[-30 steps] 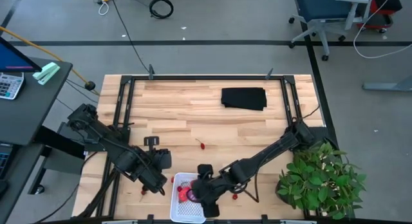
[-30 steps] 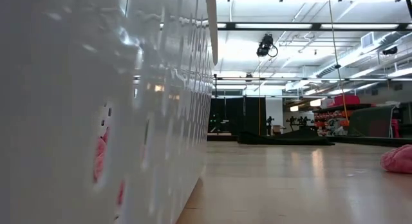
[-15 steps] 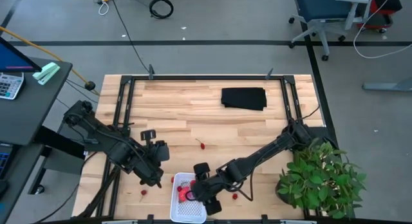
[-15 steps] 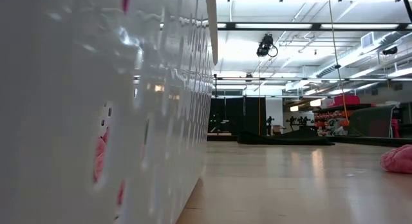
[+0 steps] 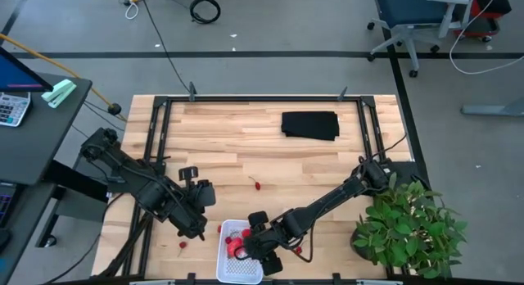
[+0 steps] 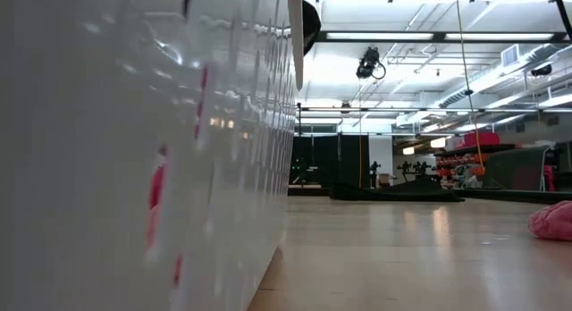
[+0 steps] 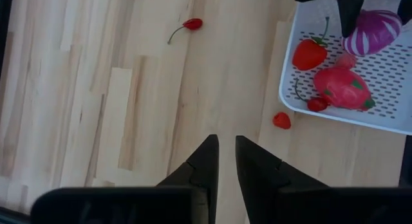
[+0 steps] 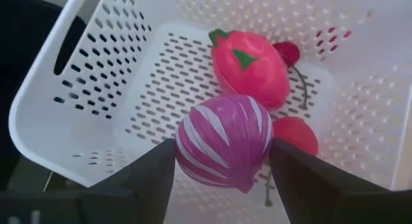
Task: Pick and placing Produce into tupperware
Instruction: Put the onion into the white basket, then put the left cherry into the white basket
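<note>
- Far left, the left gripper [image 5: 199, 229] hangs fairly high over the wooden surface [image 5: 262, 146], arm reaching in from the left edge; its fingers [image 7: 205, 161] stand nearly together with only a thin slit between them, nothing in them.
- Loose produce near it: a small red piece [image 7: 281, 120] lies just outside the container's wall, ahead of the fingers and off to the container side. A red cherry [image 7: 192, 24] with a stem sits farther off. By my reading the left arm is the nearer one for both.
- Next across, the white container [image 5: 240, 260] at the front edge already holds a red strawberry [image 7: 309, 53], a pink fruit [image 8: 250, 66] and a small red stemmed piece.
- Over it, the right gripper [image 5: 247, 251], arm stretched low and long from the right side. Its fingers [image 8: 151, 169] are clamped on the purple onion [image 8: 224, 141], one on each flank, tip pointing down.
- The onion hangs directly above the basket floor, just beside the pink fruit: the coming release looks like a straight drop.
</note>
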Controlling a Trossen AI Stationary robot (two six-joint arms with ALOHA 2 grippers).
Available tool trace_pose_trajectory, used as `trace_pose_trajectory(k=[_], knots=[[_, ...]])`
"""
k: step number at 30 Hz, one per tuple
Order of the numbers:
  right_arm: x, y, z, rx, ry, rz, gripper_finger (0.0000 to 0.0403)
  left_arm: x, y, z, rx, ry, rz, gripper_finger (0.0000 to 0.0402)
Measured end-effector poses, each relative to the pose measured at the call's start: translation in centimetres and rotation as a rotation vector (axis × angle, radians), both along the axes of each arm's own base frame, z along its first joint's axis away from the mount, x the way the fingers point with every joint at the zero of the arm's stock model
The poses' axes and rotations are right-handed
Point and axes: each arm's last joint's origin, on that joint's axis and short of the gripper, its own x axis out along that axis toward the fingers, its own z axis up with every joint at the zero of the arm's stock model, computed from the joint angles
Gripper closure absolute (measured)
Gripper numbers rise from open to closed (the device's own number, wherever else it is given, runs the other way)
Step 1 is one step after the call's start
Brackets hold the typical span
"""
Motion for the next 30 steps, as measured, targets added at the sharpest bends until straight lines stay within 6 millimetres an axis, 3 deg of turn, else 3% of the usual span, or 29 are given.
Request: trace_pose_trajectory(k=[9, 30], knots=[[0.2, -0.6, 0.2, -0.008, -0.006, -0.015, 0.0155, 0.0, 0.0, 0.0, 0.000, -0.001, -0.002, 0.0340], [0.9, -1.4, 0.7, 0.047, -0.023, -0.083, 0.0083, -0.1, -0.1, -0.1, -0.043, 0.030, -0.006, 0.0344]])
